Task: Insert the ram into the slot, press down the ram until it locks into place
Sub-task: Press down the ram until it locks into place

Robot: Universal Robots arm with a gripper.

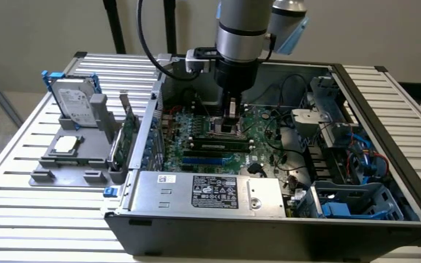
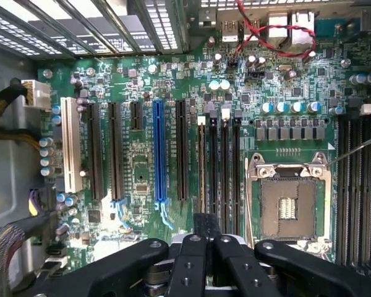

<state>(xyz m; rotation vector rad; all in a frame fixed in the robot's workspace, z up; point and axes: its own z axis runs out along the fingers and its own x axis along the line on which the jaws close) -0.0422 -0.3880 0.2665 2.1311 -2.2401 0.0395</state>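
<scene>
My claw (image 1: 232, 116) hangs down inside the open computer case (image 1: 386, 137), low over the motherboard (image 1: 195, 123); in the wrist view its fingertips (image 2: 205, 226) are drawn together into one dark block, and I see nothing pinched between them.

The ram (image 1: 221, 144) stands on edge in the slot (image 1: 195, 147), lying along the board just on the near side of my fingers; in the wrist view it is a thin brownish line (image 2: 201, 167) in the outermost socket of the black bank, whose end clip (image 2: 201, 121) is at the far tip. I cannot tell whether my fingertips touch the stick's upper edge.

Room is tight; the empty processor socket (image 2: 290, 207) with its metal frame sits just beside the bank, and three alike black sockets (image 2: 225, 167) lie between it and the ram. On the other side runs a blue socket (image 2: 159, 154), nearer the silver power supply (image 1: 210, 192).

Towards the exterior view's right, loose black cables (image 1: 287, 159) lie over the board. The slatted table (image 1: 35, 219) left of the case holds a grey tray of parts.
</scene>
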